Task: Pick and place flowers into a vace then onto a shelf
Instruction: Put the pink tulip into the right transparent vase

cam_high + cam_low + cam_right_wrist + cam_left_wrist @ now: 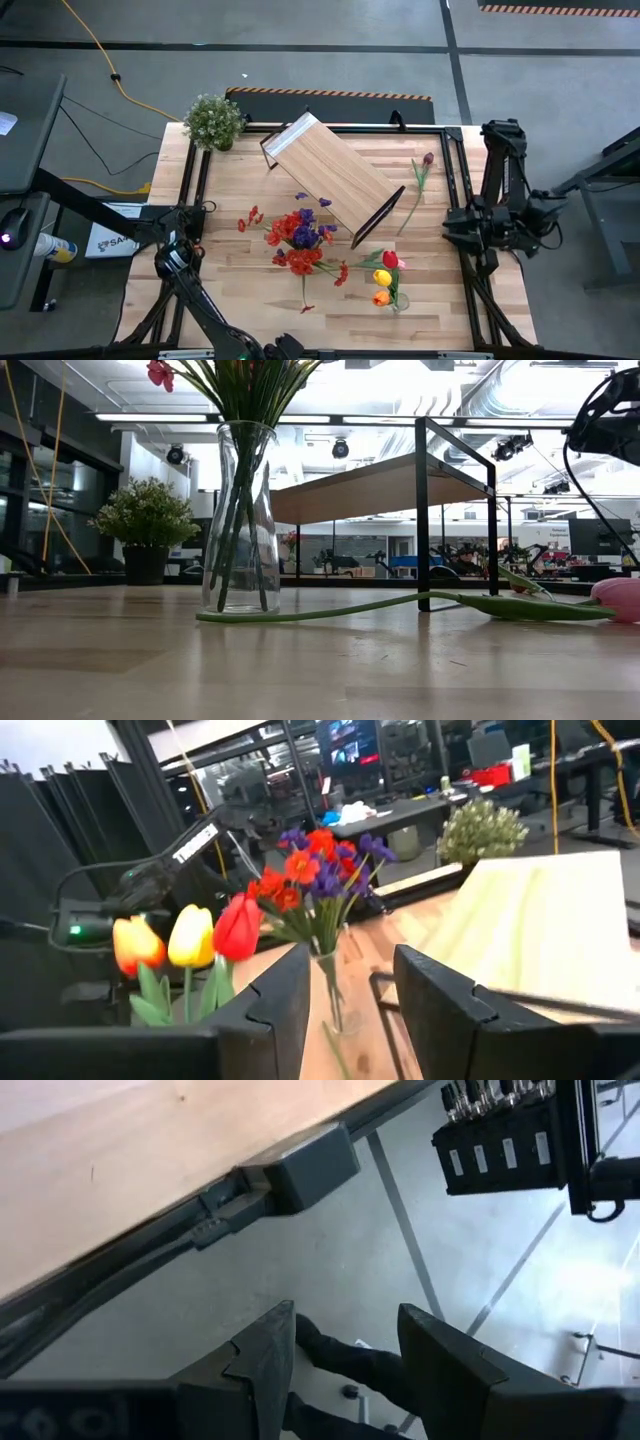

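- Nearest you, along the table's (240, 300) front edge, a yellow, a red and an orange tulip (384, 277) stand bunched together; your right wrist view shows them upright beside the bigger bouquet.
- Just behind them the clear glass vase (241, 520) holds the red and purple flowers (300, 238); a few red sprays (250, 217) stick out to its left.
- In the low view a long green stem (400, 604) lies flat past the vase's foot, ending in a pink tulip head (618, 598) at the picture's edge.
- The shelf (330, 172) sits at mid-table, turned on a diagonal, bare on top.
- A dark maroon tulip (421, 178) lies alone to the shelf's right.
- Your right gripper (347, 982) hangs off the table's right side, fingers parted with nothing between them, facing the bouquet.
- Your left gripper (345, 1350) is beyond the table's front edge (pointing at the floor), likewise parted and empty.
- At the far left corner stands a bushy potted plant (213, 121).
- A box (107, 240) on the floor to the left carries lettering too cut off to read.
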Robot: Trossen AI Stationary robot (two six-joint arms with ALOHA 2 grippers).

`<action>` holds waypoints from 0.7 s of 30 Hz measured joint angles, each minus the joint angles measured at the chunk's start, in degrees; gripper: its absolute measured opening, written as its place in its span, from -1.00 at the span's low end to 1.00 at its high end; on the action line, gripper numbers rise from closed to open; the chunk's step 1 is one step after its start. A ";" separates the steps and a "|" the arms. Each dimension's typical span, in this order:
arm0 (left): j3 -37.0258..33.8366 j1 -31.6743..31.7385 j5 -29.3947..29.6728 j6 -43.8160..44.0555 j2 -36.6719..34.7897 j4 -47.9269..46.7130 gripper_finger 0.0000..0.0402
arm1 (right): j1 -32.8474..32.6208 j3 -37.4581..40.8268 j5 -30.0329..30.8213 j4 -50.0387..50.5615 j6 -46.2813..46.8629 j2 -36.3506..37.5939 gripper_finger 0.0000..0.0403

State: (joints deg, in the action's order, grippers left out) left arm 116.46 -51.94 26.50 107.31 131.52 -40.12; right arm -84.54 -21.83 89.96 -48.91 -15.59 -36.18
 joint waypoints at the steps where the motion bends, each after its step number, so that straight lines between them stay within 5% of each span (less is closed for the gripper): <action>1: 0.00 0.27 -0.02 0.00 0.00 -0.02 0.05 | -0.28 0.45 0.02 -0.04 0.71 0.00 -0.32; 10: 0.00 1.76 -0.28 -0.04 0.00 0.15 0.05 | -1.12 0.91 0.02 -3.09 0.46 -0.09 -0.32; 21: 0.00 2.74 -0.09 -0.48 0.00 1.22 0.05 | -1.12 -9.79 -0.01 -8.02 -23.96 -0.04 -0.32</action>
State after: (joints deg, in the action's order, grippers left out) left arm 116.46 -49.20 26.41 106.83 131.52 -38.90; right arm -85.67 -31.62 89.94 -56.93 -39.55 -36.23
